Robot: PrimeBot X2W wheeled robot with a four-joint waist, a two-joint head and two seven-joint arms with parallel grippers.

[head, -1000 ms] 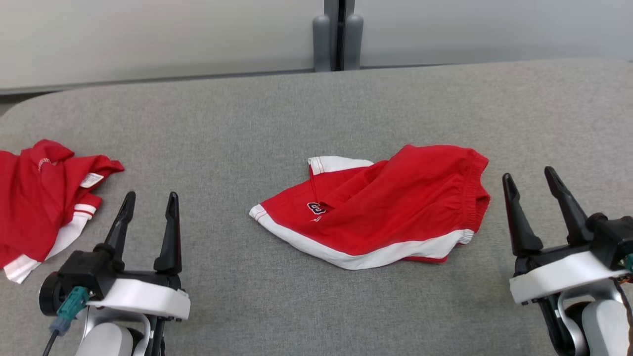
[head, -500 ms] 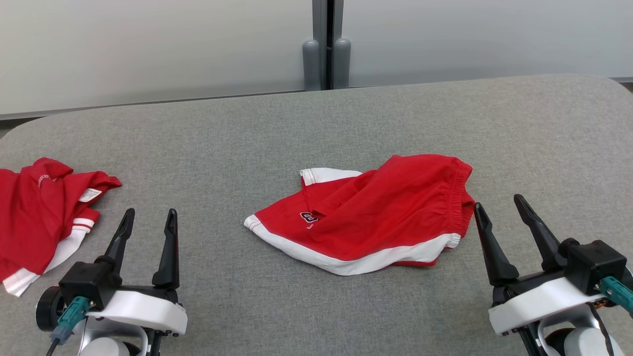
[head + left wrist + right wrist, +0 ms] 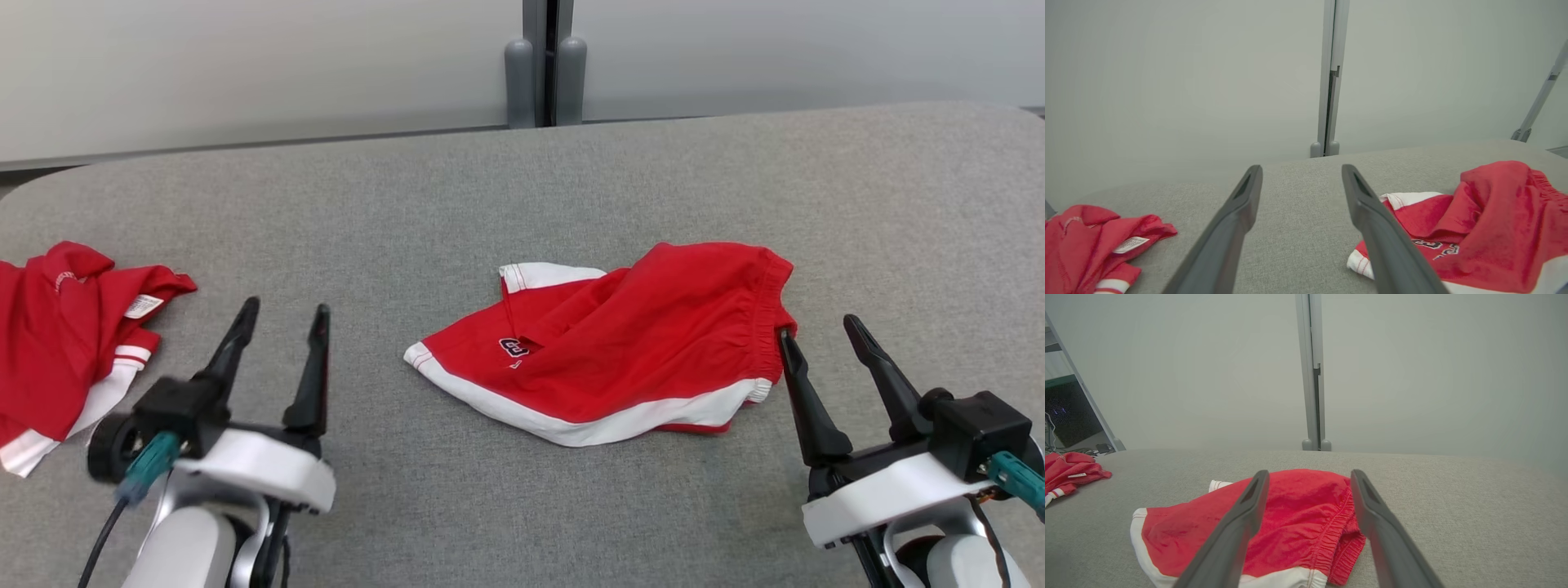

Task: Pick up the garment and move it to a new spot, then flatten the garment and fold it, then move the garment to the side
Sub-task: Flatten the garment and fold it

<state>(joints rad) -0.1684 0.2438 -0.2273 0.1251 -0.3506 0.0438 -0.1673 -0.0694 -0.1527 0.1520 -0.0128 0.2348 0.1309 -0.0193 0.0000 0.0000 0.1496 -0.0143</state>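
Note:
The garment, a pair of red shorts (image 3: 620, 351) with white trim and a small dark logo, lies crumpled on the grey table (image 3: 522, 188) at its middle. My right gripper (image 3: 818, 326) stands open at the shorts' right edge, its inner fingertip level with the elastic waistband. In the right wrist view the shorts (image 3: 1302, 514) lie just beyond and below that open gripper (image 3: 1310, 472). My left gripper (image 3: 287, 305) is open over bare table, well left of the shorts. In the left wrist view the left gripper (image 3: 1301, 167) points at bare table and the shorts (image 3: 1494, 228) lie to the right.
A second red garment (image 3: 57, 327) with white trim and a label lies bunched at the table's left edge, also seen as the red garment (image 3: 1081, 241) and the red garment (image 3: 1069, 469). A pale wall with a grey post (image 3: 545, 65) runs behind the table.
My right gripper has come in leftward to the shorts' waistband edge. My left gripper has moved forward and a little right. The camera shifted slightly; the shorts have not moved.

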